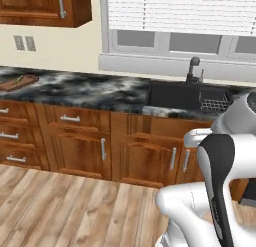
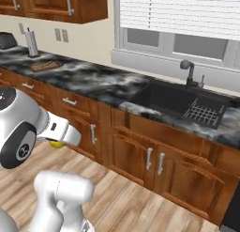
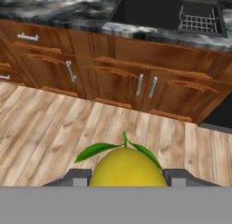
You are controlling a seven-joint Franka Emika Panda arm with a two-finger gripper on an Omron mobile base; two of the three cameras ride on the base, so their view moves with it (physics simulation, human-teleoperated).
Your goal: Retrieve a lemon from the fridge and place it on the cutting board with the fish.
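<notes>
In the hand view the bright yellow lemon [image 3: 127,168], with green leaves at its stem, sits between the two dark fingertips [image 3: 77,177] of my gripper [image 3: 127,178], which is shut on it. From the right base view the lemon [image 2: 57,143] peeks out under the white hand, held low over the wooden floor in front of the cabinets. The reddish-brown cutting board [image 1: 19,82] lies on the dark marble counter at the far left, with the slender grey-green fish [image 1: 18,80] on it. That board [image 2: 46,65] also lies far back on the left in the right base view. The fridge is out of view.
A black sink [image 2: 180,100] with a wire rack [image 2: 204,114] and a faucet [image 2: 189,72] is set in the counter under the window. Brown cabinets with metal handles [image 3: 70,70] line the front. A paper-towel holder [image 2: 32,42] stands behind the board.
</notes>
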